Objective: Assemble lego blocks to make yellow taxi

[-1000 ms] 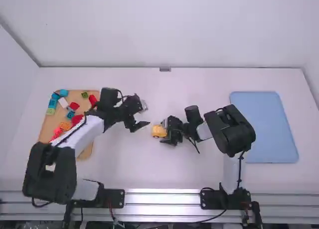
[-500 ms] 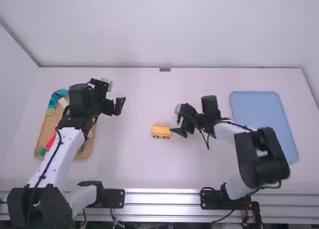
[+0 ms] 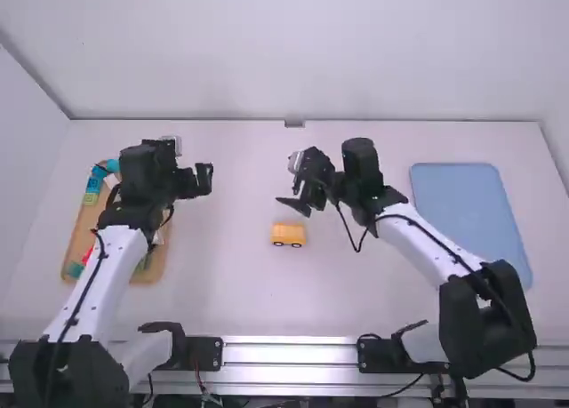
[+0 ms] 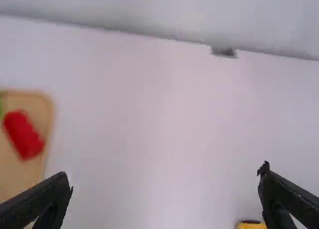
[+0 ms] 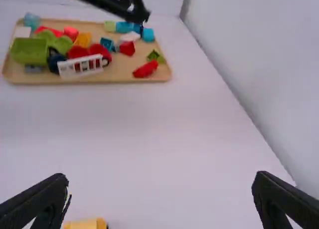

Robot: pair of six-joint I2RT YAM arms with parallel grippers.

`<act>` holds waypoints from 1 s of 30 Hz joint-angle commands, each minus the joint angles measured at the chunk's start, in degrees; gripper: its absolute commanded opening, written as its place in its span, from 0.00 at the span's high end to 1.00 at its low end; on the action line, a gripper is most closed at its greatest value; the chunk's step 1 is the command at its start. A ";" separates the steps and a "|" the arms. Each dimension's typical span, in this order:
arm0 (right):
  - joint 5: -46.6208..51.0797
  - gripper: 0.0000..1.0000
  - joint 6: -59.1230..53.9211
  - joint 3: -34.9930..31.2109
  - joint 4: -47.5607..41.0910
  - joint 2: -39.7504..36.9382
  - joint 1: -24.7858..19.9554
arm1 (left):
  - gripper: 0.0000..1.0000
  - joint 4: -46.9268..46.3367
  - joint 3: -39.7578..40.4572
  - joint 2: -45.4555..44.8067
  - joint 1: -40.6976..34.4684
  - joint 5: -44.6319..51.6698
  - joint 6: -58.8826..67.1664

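my left gripper (image 3: 190, 163) and right gripper (image 3: 287, 182) are both spread; the taxi (image 3: 288, 235) sits near the right one, on my base side.

The yellow taxi (image 3: 288, 235) sits near the right gripper (image 3: 292, 186), well right of the wooden tray (image 3: 86, 223), well left of the blue tray (image 3: 471, 221).

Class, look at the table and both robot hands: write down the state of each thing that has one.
Yellow block-built toy car: upright on its wheels, unheld.
Left black two-finger hand: open.
Right hand: open.
Light-brown tray: holding coloured blocks.
Blue rectangular tray: lying flat.
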 commanded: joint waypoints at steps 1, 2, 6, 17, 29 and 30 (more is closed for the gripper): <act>2.43 0.02 1.60 5.44 -1.07 0.85 2.82 | 0.01 -3.45 4.02 -2.08 0.07 -12.57 -8.00; 2.45 0.02 1.53 7.39 -1.79 1.88 3.89 | 0.01 -5.44 5.03 -2.08 0.07 -14.60 -8.37; 1.97 0.02 4.63 16.90 -6.49 7.65 6.78 | 0.01 -13.73 9.60 -2.08 0.07 -19.58 -9.97; -2.93 0.01 3.82 36.76 -15.04 22.99 11.82 | 0.01 -26.51 18.75 -2.67 1.27 -34.29 -16.96; -3.52 0.01 0.11 38.29 -14.91 24.85 12.61 | 0.01 -31.21 19.61 -2.67 24.52 -21.05 -18.05; -2.99 0.01 0.83 38.29 -14.95 24.85 12.61 | 0.01 -31.76 19.61 -2.67 26.71 -21.18 -19.56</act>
